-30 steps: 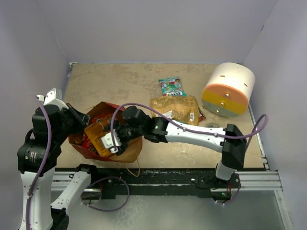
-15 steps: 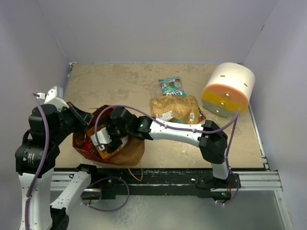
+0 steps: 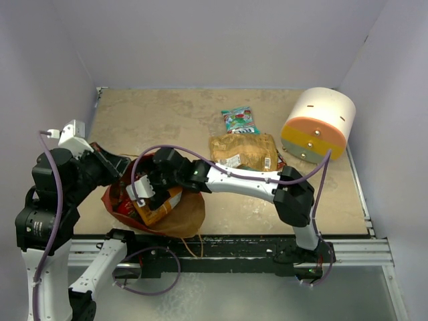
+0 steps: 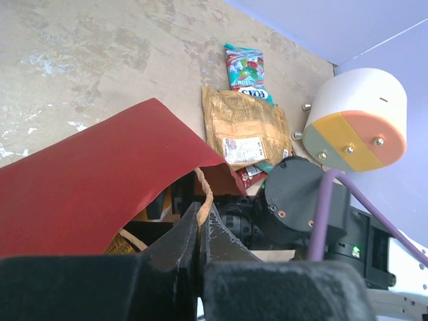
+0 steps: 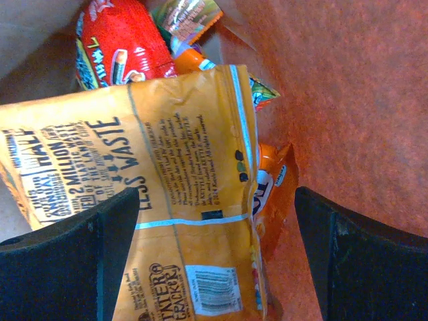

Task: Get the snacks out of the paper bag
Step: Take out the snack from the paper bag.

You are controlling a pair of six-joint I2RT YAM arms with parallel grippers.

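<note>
Bench (image 3: 167,110) with a beige, worn surface carries everything, and a white cylinder (image 3: 318,124) with an orange and yellow band sits at its far right. The paper bag (image 3: 187,212), red outside and brown inside, lies crumpled at the near left with its mouth open. The left tool (image 4: 198,215) is fully closed on a thin string handle (image 4: 204,190) of the bag, and it holds the red flap lifted. The right arm (image 3: 254,184) reaches across from the right side and the right tool (image 5: 214,241) is inside the bag mouth, its jaws spread wide and holding nothing. Its two fingers stand on either side of a large orange-yellow packet (image 5: 174,200); whether they touch it I cannot tell. Deeper in the bag lie a red packet (image 5: 120,47), a small orange packet (image 5: 273,177) and a corner of a multicoloured packet (image 5: 187,17). Out on the bench, between the bag and the cylinder, a golden packet (image 3: 242,152) lies flat, and a smaller teal-green packet (image 3: 239,120) lies just behind it.
</note>
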